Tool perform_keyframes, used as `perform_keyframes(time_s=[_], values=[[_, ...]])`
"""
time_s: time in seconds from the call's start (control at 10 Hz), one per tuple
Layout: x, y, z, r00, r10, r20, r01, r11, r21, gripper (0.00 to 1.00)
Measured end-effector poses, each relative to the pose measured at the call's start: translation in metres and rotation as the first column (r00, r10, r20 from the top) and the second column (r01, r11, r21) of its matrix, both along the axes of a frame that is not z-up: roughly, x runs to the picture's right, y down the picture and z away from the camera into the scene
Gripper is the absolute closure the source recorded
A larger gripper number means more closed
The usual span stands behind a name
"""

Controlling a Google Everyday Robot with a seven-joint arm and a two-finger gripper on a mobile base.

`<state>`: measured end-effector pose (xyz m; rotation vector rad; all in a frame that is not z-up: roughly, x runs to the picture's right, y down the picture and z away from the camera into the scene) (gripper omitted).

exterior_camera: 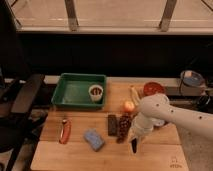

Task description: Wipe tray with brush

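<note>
A wooden table (165,159) stands before a dark wall (115,55). Metal-framed windows (115,12) run above. A black chair (22,100) stands at the left.

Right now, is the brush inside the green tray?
No: the brush is at the wooden table's front, well right of the tray, with the gripper raised above the table, jaws shut.
</note>
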<state>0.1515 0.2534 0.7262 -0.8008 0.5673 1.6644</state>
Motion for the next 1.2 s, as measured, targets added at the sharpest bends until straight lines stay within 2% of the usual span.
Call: perform_keyframes(time_s=[0.2, 0.5, 0.7, 0.8, 1.1, 1.2], values=[[0.007, -0.034, -0.005, 1.000, 0.007, -0.020, -0.005, 0.9954, 0.096, 1.00], [0.014, -0.072, -0.002, 0.999, 0.024, -0.024, -0.019, 0.9830, 0.183, 1.00], [0.019, -0.091, -0.003, 0.999, 0.029, -0.021, -0.023, 0.9693, 0.245, 1.00], [0.017, -0.100, -0.006, 0.999, 0.031, -0.011, -0.027, 0.9651, 0.261, 1.00], [0.016, -0.102, -0.007, 0.999, 0.044, 0.002, -0.042, 0.9570, 0.287, 1.00], [0.017, -0.107, -0.009, 0.998, 0.059, 0.010, -0.059, 0.9454, 0.321, 1.00]])
